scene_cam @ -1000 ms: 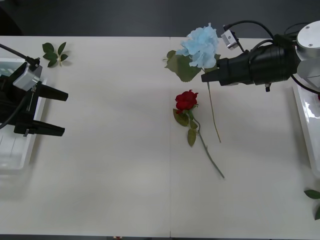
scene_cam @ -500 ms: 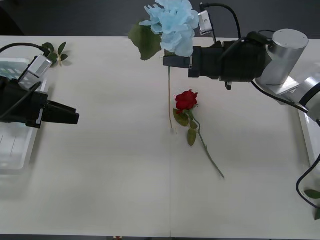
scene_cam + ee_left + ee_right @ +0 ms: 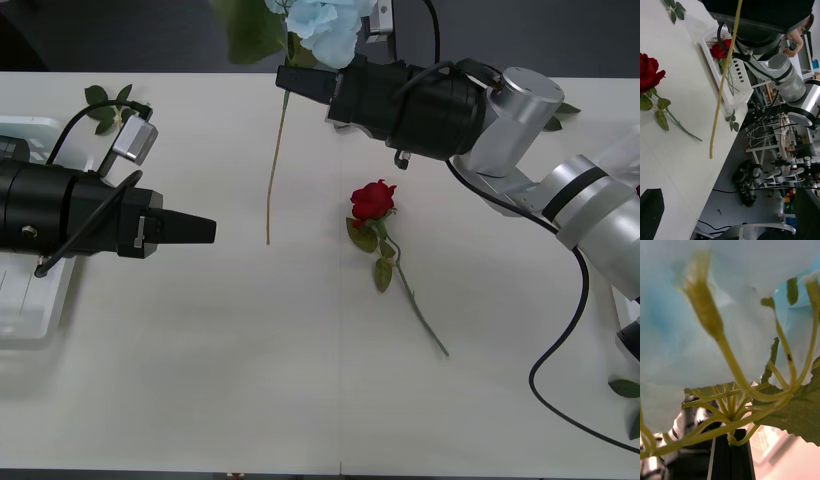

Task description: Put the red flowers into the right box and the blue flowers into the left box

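My right gripper (image 3: pixel 285 79) is shut on a blue flower (image 3: pixel 327 24), held above the table's far middle. Its pale stem (image 3: pixel 272 170) stretches toward the near side, well above the tabletop. In the right wrist view the black fingers (image 3: pixel 730 455) clamp the stem under the pale-blue head (image 3: pixel 715 315). One red flower (image 3: pixel 372 201) lies on the table to the right of that stem. My left gripper (image 3: pixel 208 231) is open and points right, level with the stem's near end and short of it. The left box (image 3: pixel 25 320) lies under my left arm. The right box (image 3: pixel 733 95) holds a red flower (image 3: pixel 719 50).
A green leaf sprig (image 3: pixel 108 106) lies at the far left of the table and another (image 3: pixel 628 390) at the near right edge. Black cables trail from both arms. Open tabletop stretches along the near side.
My right gripper has carried the blue flower up and to the left, so the stem now hangs left of the red flower. My left arm has reached right toward the table's middle.
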Controlling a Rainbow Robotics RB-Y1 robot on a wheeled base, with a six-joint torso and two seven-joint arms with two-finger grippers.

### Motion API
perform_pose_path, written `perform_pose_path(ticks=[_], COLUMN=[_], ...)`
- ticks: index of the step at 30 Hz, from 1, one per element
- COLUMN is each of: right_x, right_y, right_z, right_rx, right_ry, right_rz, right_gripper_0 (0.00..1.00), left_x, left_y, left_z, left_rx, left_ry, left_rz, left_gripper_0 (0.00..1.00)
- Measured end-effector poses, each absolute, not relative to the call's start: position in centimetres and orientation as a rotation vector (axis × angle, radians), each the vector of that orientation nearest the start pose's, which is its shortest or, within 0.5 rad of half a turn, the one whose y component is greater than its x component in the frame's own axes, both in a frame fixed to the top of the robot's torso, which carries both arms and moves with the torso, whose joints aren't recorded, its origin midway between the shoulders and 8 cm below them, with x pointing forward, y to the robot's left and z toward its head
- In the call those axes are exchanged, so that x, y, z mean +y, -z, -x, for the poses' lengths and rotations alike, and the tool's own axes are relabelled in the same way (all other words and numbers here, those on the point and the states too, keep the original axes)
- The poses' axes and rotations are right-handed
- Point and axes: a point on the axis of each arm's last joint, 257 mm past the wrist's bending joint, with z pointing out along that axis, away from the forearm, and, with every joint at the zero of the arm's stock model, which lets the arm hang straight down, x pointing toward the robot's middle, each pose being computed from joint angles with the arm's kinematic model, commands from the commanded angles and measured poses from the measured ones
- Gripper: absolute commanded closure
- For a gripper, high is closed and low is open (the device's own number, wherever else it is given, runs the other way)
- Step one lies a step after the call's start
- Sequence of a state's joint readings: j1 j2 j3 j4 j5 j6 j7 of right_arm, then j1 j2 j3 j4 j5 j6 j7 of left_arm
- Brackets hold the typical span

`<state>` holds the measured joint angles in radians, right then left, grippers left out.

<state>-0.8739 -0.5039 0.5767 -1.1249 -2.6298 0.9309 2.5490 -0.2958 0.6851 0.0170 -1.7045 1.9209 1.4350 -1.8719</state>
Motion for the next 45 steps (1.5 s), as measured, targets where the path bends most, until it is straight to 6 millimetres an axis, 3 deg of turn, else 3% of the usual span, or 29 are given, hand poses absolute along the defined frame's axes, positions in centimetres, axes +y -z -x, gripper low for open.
perform_pose_path(ticks=[4,8,13,15,18,19,20,21,42,43,44,45], right_x=[5.7,5.7,5.7,5.7,5.7,5.7,5.7,5.7,5.7,5.7,5.7,5.7], right_y=[-1.6,-1.6,-1.6,-1.6,-1.6,-1.6,-1.6,-1.6,-1.6,-1.6,-1.6,-1.6], right_z=[-49.4,-49.4,-49.6,-49.6,-49.6,-49.6,-49.6,-49.6,-49.6,-49.6,-49.6,-49.6], right_rx=[1.419,1.417,1.42,1.42,1.42,1.42,1.42,1.42,1.421,1.421,1.421,1.422], right_ry=[-1.766,-1.77,-1.764,-1.764,-1.764,-1.764,-1.764,-1.764,-1.764,-1.764,-1.764,-1.763], right_rz=[0.581,0.576,0.566,0.566,0.566,0.566,0.566,0.566,0.567,0.567,0.567,0.568], right_gripper_0=[1.0,1.0,1.0,1.0,1.0,1.0,1.0,1.0,0.98,0.87,0.62,0.46], left_x=[10.9,8.8,6.3,5.8,5.5,5.5,5.5,5.5,5.6,5.6,5.6,5.6], left_y=[11.4,11.0,11.6,11.4,11.1,11.1,11.0,11.0,10.9,10.9,10.9,10.9], left_z=[-38.1,-39.4,-39.5,-39.6,-39.8,-39.9,-39.9,-39.9,-40.4,-40.4,-40.4,-40.4], left_rx=[2.059,2.021,2.019,2.013,2.004,2.002,2.002,2.002,1.996,1.996,1.996,1.996], left_ry=[1.464,1.459,1.424,1.42,1.416,1.415,1.414,1.411,1.397,1.397,1.397,1.397], left_rz=[-0.714,-0.677,-0.719,-0.73,-0.731,-0.731,-0.732,-0.734,-0.722,-0.722,-0.722,-0.722], left_gripper_0=[0.0,0.0,0.0,0.08,0.23,0.72,0.91,1.0,1.0,1.0,1.0,1.0])
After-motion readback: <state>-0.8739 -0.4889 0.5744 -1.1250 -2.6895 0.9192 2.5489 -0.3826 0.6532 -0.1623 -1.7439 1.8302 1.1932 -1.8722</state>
